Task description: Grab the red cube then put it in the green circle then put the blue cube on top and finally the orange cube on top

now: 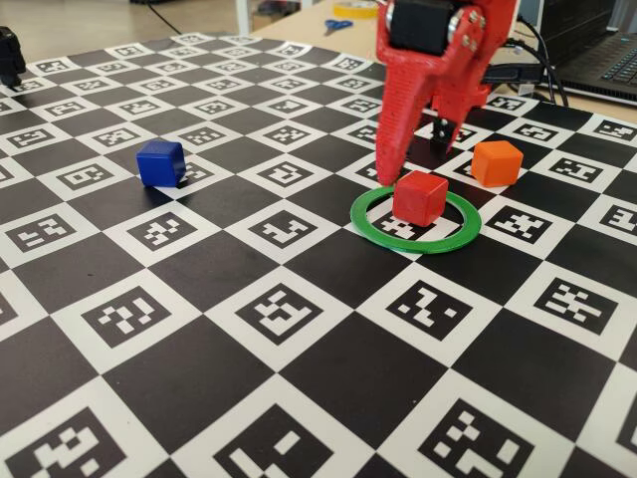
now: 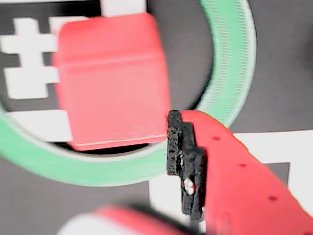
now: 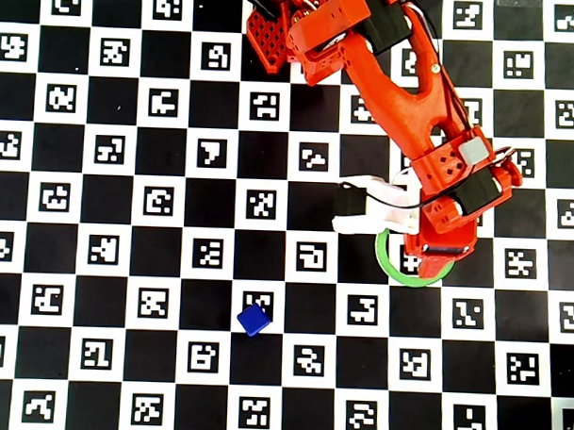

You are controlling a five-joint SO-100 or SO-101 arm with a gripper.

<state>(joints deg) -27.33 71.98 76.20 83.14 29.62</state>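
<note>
Gripper [image 2: 168, 161]: jaws spread, holding nothing, just beside red cube [image 1: 419, 196].
Red cube: seated inside green circle [image 1: 370, 228].
Blue cube [image 1: 160, 162]: next pick, well apart, far left in fixed view.
Orange cube [image 1: 497, 162]: near ring.

The red arm [image 3: 404, 96] reaches down from the top edge over the checkered marker table [image 3: 126, 219]. Its wrist covers most of the green circle [image 3: 391, 270]. The blue cube [image 3: 253, 319] sits well apart, lower left.
</note>
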